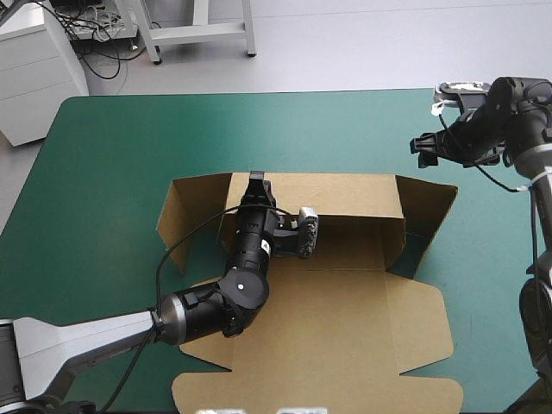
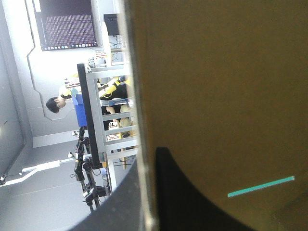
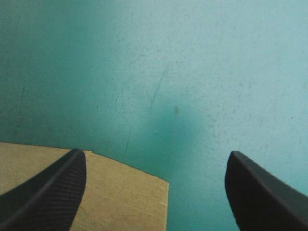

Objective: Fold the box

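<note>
At rear wall of brown cardboard box [image 1: 345,328] we log: left black-fingered gripper [image 1: 256,179] clamped on it, board blocking most of its wrist view; right gripper [image 3: 156,153] spread over teal-green cover [image 1: 112,172].

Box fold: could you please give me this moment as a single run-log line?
box: far wall and side flaps raised, rest flat | left gripper: shut on far wall | right gripper: open above teal-green cover, near box corner
</note>
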`<control>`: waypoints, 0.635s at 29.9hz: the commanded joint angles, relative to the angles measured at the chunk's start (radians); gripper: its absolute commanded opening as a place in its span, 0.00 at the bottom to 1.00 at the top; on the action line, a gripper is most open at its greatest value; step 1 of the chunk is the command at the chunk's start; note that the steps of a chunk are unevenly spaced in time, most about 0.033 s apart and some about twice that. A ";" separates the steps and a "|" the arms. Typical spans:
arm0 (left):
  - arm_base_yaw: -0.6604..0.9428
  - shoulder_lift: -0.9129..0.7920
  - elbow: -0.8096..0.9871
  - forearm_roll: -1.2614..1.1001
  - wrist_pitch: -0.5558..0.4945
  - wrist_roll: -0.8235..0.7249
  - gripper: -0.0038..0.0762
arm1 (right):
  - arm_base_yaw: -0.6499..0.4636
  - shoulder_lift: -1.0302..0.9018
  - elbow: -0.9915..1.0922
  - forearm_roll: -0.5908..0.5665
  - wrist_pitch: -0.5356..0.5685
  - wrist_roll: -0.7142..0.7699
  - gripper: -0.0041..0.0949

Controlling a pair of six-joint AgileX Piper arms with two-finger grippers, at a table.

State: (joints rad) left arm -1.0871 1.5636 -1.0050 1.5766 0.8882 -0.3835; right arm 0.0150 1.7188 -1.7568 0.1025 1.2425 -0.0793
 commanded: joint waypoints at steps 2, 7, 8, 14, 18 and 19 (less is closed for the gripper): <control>-0.004 -0.032 -0.014 0.008 0.042 -0.001 0.01 | -0.010 -0.100 0.048 0.004 0.005 -0.041 0.77; -0.004 -0.032 -0.014 0.008 0.042 -0.001 0.01 | -0.010 -0.185 0.129 -0.013 -0.009 -0.043 0.77; -0.004 -0.032 -0.014 0.008 0.042 -0.001 0.01 | -0.010 -0.201 0.142 -0.016 -0.009 -0.043 0.77; -0.004 -0.032 -0.014 0.008 0.042 -0.001 0.01 | -0.010 -0.278 0.237 -0.026 -0.014 -0.055 0.77; -0.004 -0.032 -0.014 0.008 0.042 -0.001 0.01 | -0.010 -0.311 0.319 -0.026 -0.067 -0.057 0.77; -0.004 -0.032 -0.014 0.008 0.042 -0.001 0.01 | -0.010 -0.317 0.337 -0.026 -0.084 -0.057 0.77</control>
State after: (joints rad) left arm -1.0871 1.5636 -1.0022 1.5766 0.8950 -0.3856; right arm 0.0113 1.4463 -1.4490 0.0821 1.1443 -0.1103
